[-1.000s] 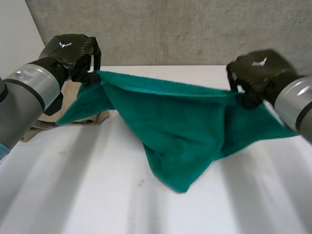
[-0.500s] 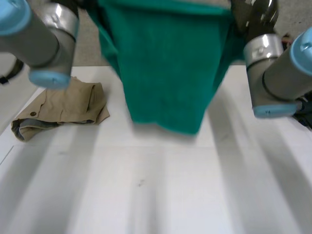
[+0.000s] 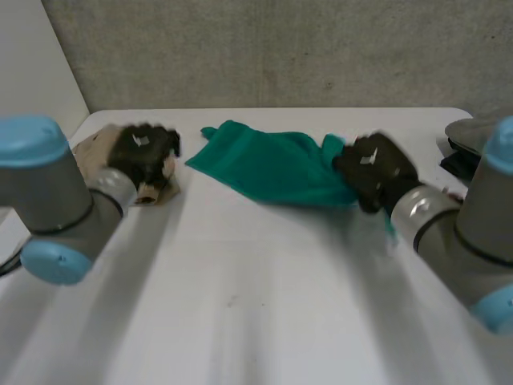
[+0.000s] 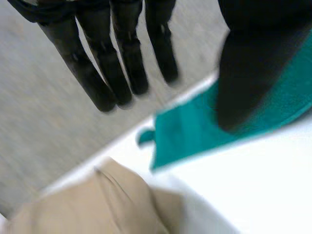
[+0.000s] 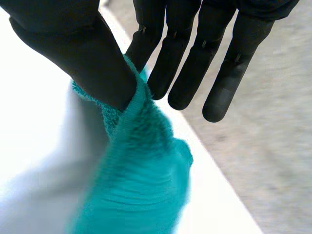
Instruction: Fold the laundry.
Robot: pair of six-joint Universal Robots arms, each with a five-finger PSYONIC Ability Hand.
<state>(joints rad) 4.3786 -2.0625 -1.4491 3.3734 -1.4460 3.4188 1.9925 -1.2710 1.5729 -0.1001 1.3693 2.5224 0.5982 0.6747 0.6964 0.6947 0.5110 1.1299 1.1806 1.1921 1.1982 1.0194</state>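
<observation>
- The robot's left hand hovers at the left end of the white table, over a crumpled beige cloth garment. In the left wrist view its fingers are straight and spread, well apart from the thumb, and hold nothing.
- The beige garment lies bunched in a heap near the table's far left corner. It shows no tidy edges, so I judge it not yet folded.
- The teal terry towel lies on the table near the far edge, between the two hands. It is loosely spread and rumpled, with one pointed corner towards the left hand and clear of it. It lies just beside the beige garment, and I cannot tell whether the two touch.
- The right hand sits at the towel's right end. In the right wrist view its fingers are straight and fanned out, and a raised fold of the towel leans against the thumb. The hand still pinches the towel's corner.
- Progress, as I judge it:
  - The towel is laid down on the table.
  - No clean fold is visible in the towel, and its outline is uneven.
  - It probably needs smoothing flat before one edge is brought over to the other.
  - The beige garment remains for afterwards, so most of the task is still ahead.
</observation>
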